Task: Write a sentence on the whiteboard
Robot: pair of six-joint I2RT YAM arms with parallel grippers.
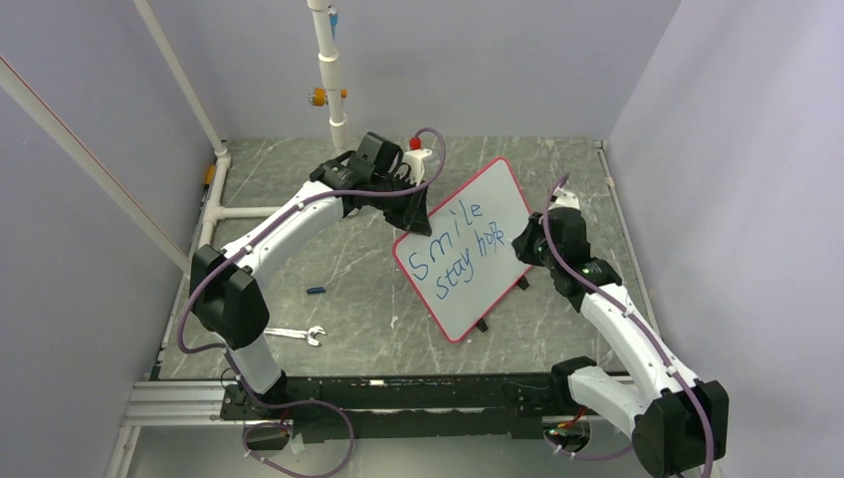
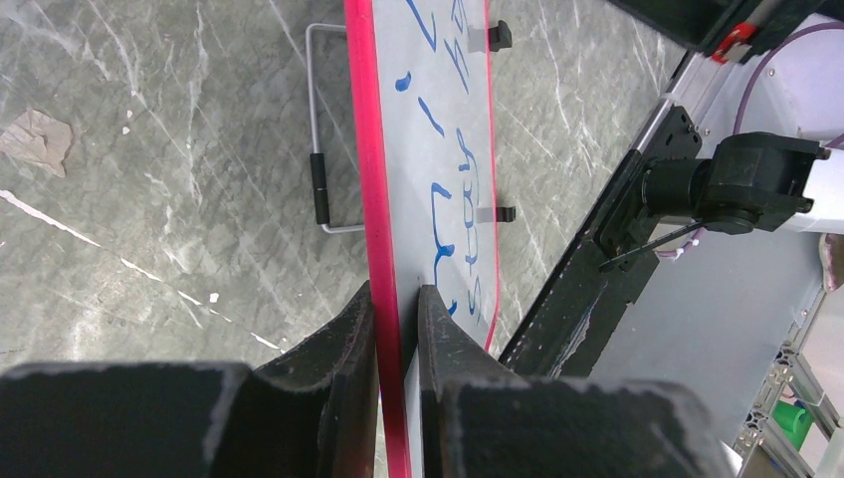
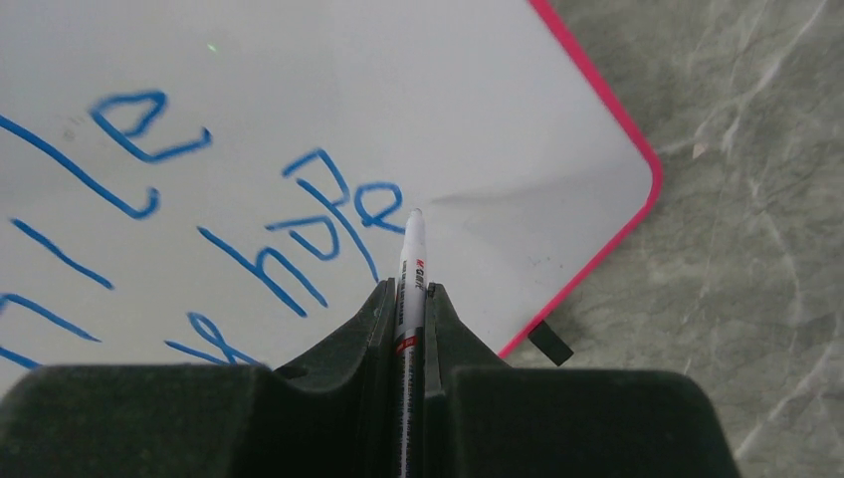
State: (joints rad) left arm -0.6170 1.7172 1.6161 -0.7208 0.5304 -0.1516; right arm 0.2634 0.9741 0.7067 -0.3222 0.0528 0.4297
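The whiteboard, white with a thin red rim, stands tilted in the middle of the table. The sentence on it is blue handwriting in two lines, "Smile" above "stay hope". My left gripper is shut on the whiteboard's red rim, one finger on each face. My right gripper is shut on a white marker. The marker's tip sits at the board, just right of the last "e" of the sentence. In the top view the right gripper is at the board's right side.
A silver wrench and a small blue cap lie on the table to the left. A white pipe rises at the back. A wire stand shows behind the board. Grey walls close in on both sides.
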